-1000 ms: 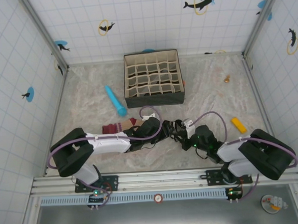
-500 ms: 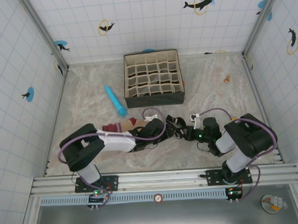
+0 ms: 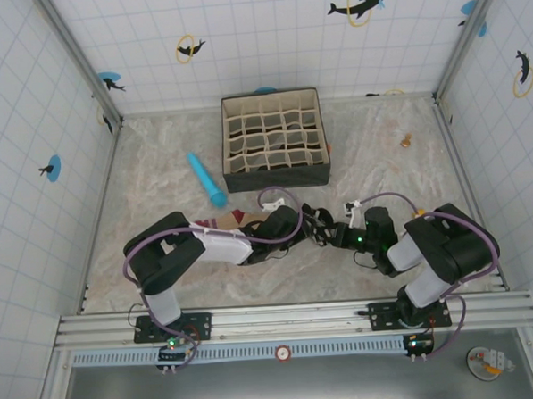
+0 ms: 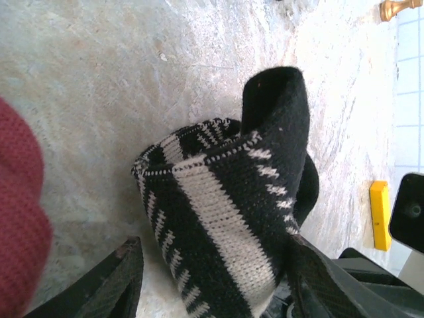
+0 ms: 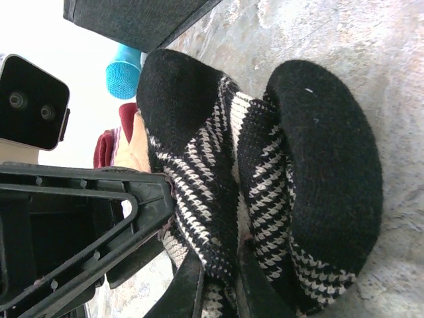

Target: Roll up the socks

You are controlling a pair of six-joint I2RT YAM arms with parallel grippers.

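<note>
The black-and-white striped sock (image 4: 225,192) lies bunched on the marble table between my two grippers (image 3: 317,220). My left gripper (image 4: 213,246) straddles the bundle with its jaws open. The sock leans on the right finger (image 4: 324,278) and stands a little apart from the left finger (image 4: 116,281). From the opposite side my right gripper (image 5: 222,268) is shut on a fold of the same sock (image 5: 265,172). The peach sock (image 3: 218,222) with its maroon end (image 4: 20,218) lies just behind the left gripper, partly hidden under the left arm.
A fabric organiser box (image 3: 274,138) with several cells stands at the back centre. A blue cylinder (image 3: 206,178) lies to its left. A yellow block (image 4: 379,213) sits near the right arm, and a small wooden piece (image 3: 406,140) is at the far right.
The left gripper's jaws have narrowed around the striped sock and the left arm has slid right. The right arm's elbow has folded in, with the gripper still on the sock.
</note>
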